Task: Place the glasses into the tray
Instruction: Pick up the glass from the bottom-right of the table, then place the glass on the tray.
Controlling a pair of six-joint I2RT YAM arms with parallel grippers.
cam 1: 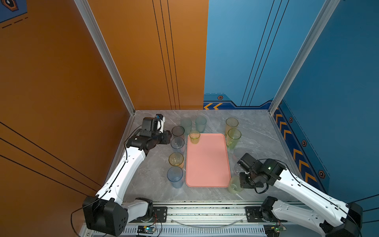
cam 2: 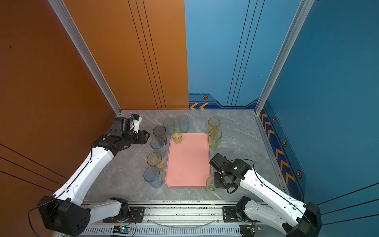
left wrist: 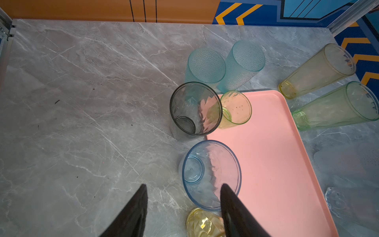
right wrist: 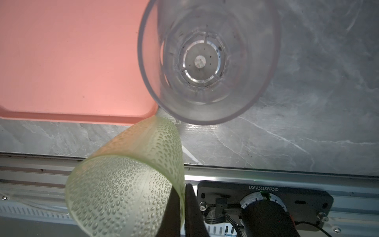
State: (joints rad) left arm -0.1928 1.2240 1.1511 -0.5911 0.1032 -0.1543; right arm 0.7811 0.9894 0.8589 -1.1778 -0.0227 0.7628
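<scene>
Though both top views hide its grip, your right hand clenches the rim of the dimpled green glass at the corner of the tray, while your left hand hangs released.

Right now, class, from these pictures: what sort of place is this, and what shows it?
Probably a robot test cell: a left arm and right arm on an aluminium rail, an orange panel and blue panel walling a marble-patterned tabletop, plastic tumblers around a pink tray.

Left hand open, empty; right hand tight on pebbled green glass rim.
</scene>
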